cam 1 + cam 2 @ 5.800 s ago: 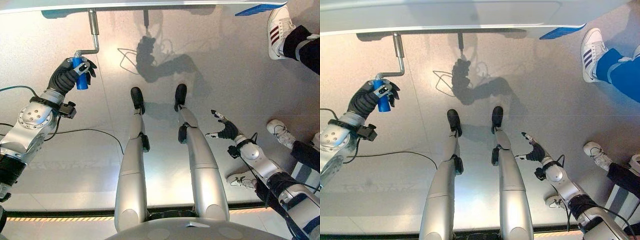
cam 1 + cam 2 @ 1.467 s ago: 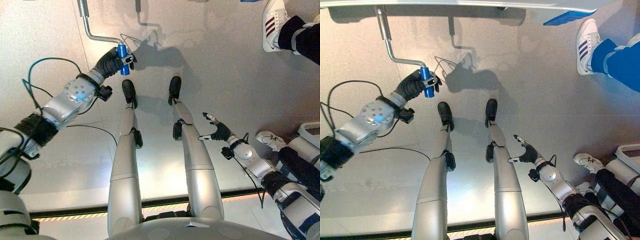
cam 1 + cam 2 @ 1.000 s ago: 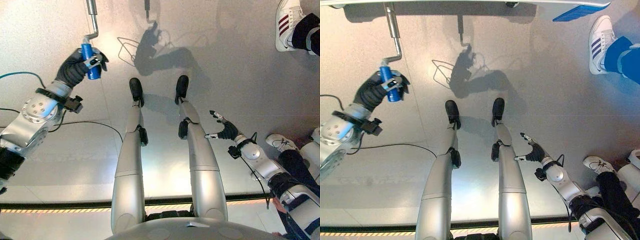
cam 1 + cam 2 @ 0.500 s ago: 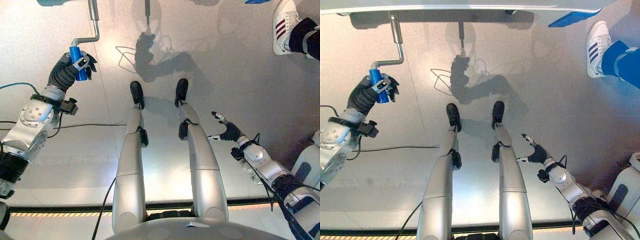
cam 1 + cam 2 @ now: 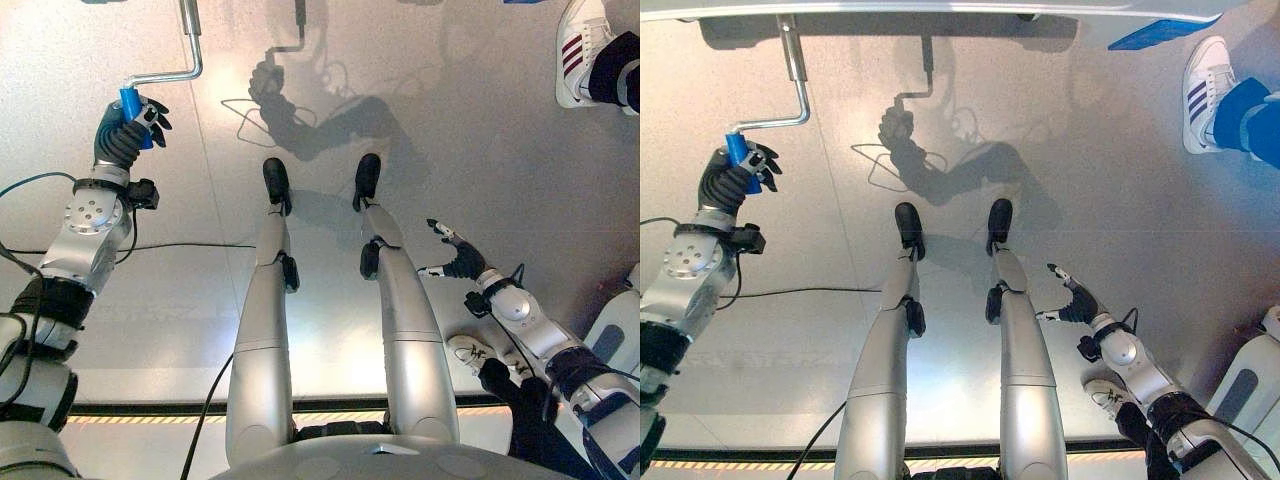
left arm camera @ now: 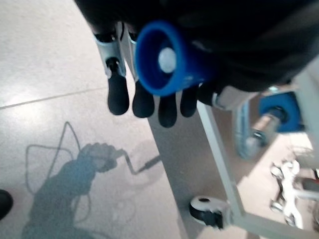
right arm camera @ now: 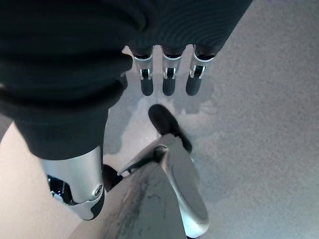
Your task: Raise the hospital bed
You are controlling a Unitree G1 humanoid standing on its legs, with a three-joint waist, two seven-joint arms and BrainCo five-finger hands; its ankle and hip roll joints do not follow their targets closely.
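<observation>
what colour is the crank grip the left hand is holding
Blue; the crank grip in the left hand shows best in the left wrist view.

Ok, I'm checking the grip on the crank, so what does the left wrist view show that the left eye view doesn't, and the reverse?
Left wrist view adds: the end face of the blue handle, seen head-on with its pale centre, plus the white bed frame and a caster wheel on the floor. Left eye view adds: the right robot hand idle with fingers straight, and a person's shoe. Shared: the left robot hand, fingers curled round the blue handle, and the bent metal crank rod.
</observation>
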